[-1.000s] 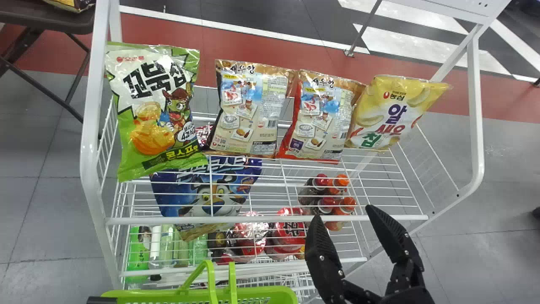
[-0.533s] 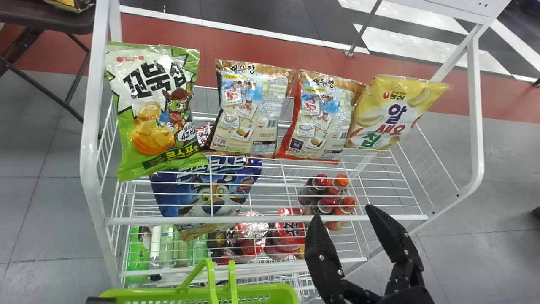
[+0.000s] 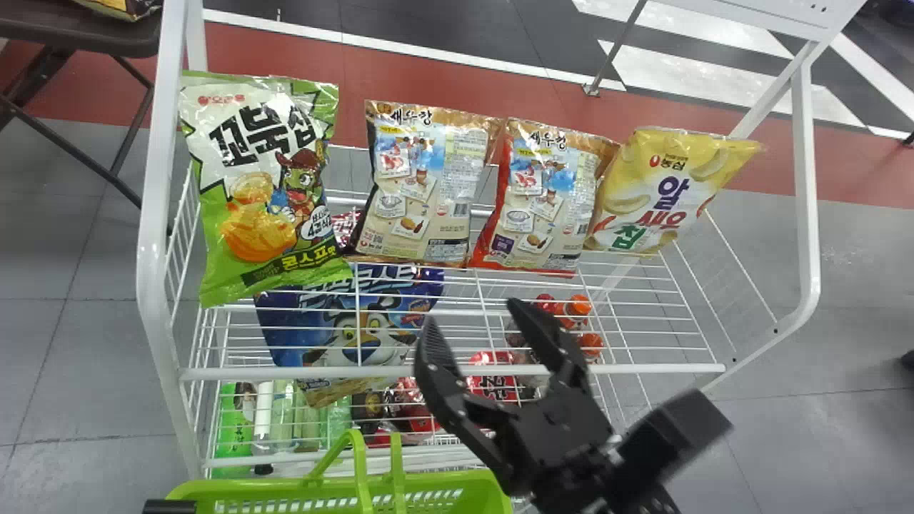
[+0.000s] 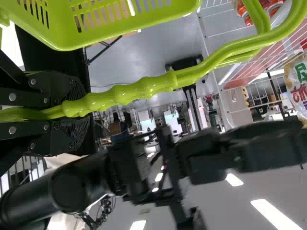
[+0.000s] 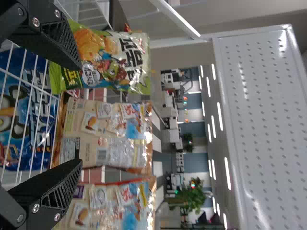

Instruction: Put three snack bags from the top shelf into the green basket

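Four snack bags [image 3: 421, 185], beyond parted right fingers [image 3: 439, 368]

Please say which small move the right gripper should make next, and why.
The right gripper should probably ease forward, fingers open, towards the beige snack bag with shiny brown edges. In the right wrist view, that bag appears between its black fingers, and the gripper is empty. The left gripper already holds the green plastic basket by its handle.
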Motion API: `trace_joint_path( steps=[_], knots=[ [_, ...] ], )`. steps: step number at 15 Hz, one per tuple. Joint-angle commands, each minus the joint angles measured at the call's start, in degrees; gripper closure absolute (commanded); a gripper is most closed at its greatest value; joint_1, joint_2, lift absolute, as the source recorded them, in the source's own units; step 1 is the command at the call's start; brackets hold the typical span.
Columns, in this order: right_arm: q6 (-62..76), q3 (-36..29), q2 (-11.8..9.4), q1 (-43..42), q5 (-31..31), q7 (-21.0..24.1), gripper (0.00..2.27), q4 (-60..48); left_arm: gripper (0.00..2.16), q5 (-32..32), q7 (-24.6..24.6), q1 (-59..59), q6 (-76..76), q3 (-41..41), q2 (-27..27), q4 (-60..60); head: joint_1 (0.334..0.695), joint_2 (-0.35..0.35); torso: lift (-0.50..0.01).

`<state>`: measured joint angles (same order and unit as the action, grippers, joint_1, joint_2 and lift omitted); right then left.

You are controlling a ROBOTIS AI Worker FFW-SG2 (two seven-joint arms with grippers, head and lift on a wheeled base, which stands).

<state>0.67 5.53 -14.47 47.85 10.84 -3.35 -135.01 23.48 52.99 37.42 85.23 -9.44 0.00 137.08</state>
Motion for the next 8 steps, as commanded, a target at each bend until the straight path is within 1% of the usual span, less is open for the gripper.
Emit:
trace_joint_path(
  steps=[1,3,8],
  knots=[
    [-2.0,2.1,0.8,-6.2,-0.1,-1.1,0.14,2.4,2.14,-0.5,-0.3,-0.4,0.2,-0.4,-0.1,0.2,0.695,-0.35,-0.05],
    [-6.6,4.4,1.5,-13.2,-0.3,-1.2,0.14,6.1,2.14,-0.5,-0.5,-0.4,0.0,-0.5,-0.1,0.3,0.695,-0.35,-0.05],
    [-7.1,8.8,2.3,-27.2,1.3,-1.8,0.14,18.0,2.14,-1.9,-1.7,-0.4,0.2,-1.8,0.1,1.7,0.695,-0.35,-0.05]
  ],
)
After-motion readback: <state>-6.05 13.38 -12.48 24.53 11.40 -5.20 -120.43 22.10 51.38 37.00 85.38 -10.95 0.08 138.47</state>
